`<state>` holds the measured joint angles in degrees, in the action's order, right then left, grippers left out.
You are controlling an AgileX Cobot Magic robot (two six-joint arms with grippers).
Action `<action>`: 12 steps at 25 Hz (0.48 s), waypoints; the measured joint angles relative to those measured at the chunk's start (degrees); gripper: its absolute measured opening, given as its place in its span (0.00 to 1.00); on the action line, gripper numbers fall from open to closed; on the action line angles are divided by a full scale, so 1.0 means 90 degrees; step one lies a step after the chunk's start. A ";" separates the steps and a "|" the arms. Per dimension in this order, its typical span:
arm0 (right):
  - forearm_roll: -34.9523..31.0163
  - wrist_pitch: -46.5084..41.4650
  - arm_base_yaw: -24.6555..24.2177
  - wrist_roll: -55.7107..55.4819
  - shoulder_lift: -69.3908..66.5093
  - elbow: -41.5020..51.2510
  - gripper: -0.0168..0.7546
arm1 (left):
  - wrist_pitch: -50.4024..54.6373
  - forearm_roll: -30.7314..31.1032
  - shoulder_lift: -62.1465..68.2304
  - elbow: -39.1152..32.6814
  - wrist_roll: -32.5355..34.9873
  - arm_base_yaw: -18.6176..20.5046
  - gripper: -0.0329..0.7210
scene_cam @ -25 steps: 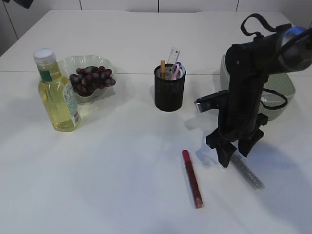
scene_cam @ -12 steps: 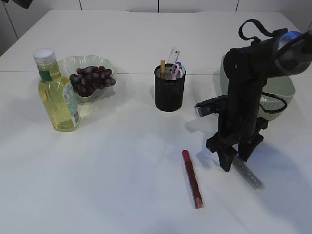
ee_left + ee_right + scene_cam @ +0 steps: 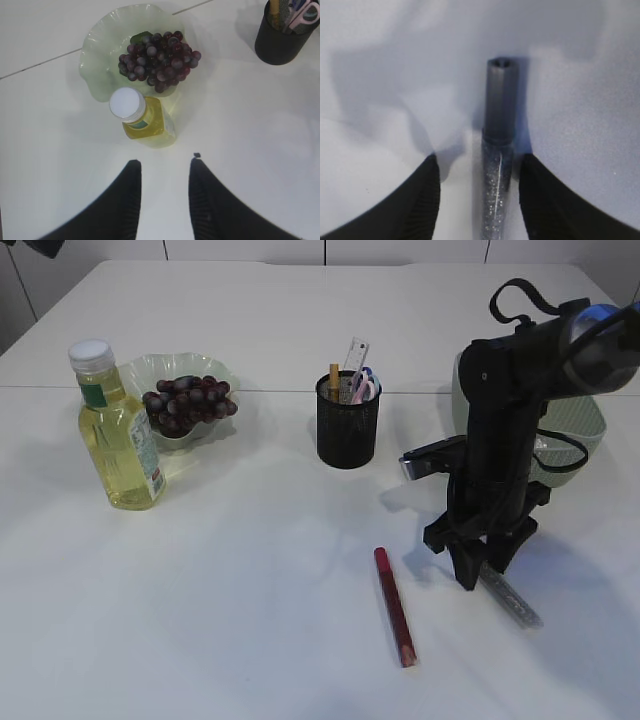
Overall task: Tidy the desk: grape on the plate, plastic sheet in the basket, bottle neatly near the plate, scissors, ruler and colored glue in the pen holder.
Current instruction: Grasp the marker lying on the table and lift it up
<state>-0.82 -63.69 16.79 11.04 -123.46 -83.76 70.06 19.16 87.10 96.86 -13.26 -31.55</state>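
Observation:
A silver glitter glue stick [image 3: 512, 598] lies on the table at the right. My right gripper [image 3: 482, 575] stands over its far end, open. In the right wrist view the glue stick [image 3: 497, 165] runs between the two fingers with a gap on each side of my right gripper [image 3: 478, 160]. A red glue stick [image 3: 395, 607] lies to the left. Scissors [image 3: 364, 388] and a ruler [image 3: 356, 355] stand in the black pen holder [image 3: 347, 425]. Grapes [image 3: 188, 402] rest on the plate [image 3: 150, 370], with the bottle [image 3: 118, 435] beside it. My left gripper [image 3: 165, 162] hangs open above the bottle [image 3: 145, 122]. The plastic sheet does not show.
A pale green basket [image 3: 585, 430] stands behind my right arm at the right edge. The pen holder [image 3: 280, 40] shows at the top right of the left wrist view, beyond the grapes [image 3: 160, 61] and plate [image 3: 97, 55].
My right gripper has come down a little over the silver glue stick and its fingers have drawn closer together. The left gripper and the other things are unchanged.

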 joint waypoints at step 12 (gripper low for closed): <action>0.0000 0.0000 0.0000 -0.0017 0.0000 0.0000 0.32 | 0.0003 0.0003 0.0000 0.0000 0.0000 0.0000 0.36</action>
<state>-0.82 -63.69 16.79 10.89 -123.46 -83.76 70.08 19.19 87.10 96.86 -13.26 -31.55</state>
